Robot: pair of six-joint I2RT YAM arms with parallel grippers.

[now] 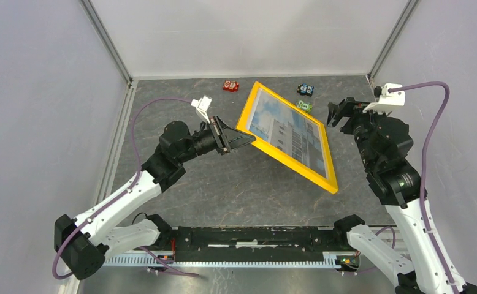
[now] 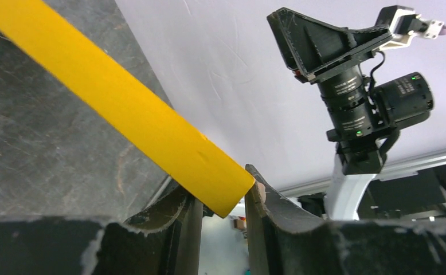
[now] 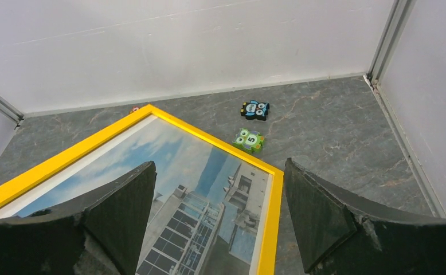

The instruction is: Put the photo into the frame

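The yellow-orange frame [image 1: 288,162] is held up at a tilt over mid-table with the photo [image 1: 285,131] of a white building and blue sky inside it, face up. My left gripper [image 1: 245,138] is shut on the frame's left corner. In the left wrist view the yellow rail [image 2: 135,114] sits pinched between my left gripper's [image 2: 218,186] fingers, off the table there. My right gripper [image 1: 340,113] is open and empty, just above the frame's far right edge. The right wrist view shows the photo [image 3: 198,189] and the frame rail [image 3: 209,137] below the right gripper [image 3: 220,229].
Three small toy blocks lie near the back wall: red [image 1: 230,85], blue [image 1: 307,90] and green [image 1: 304,106]. The blue [image 3: 255,109] and green [image 3: 249,139] ones sit just beyond the frame's far right edge. White walls enclose the dark table [image 1: 224,184].
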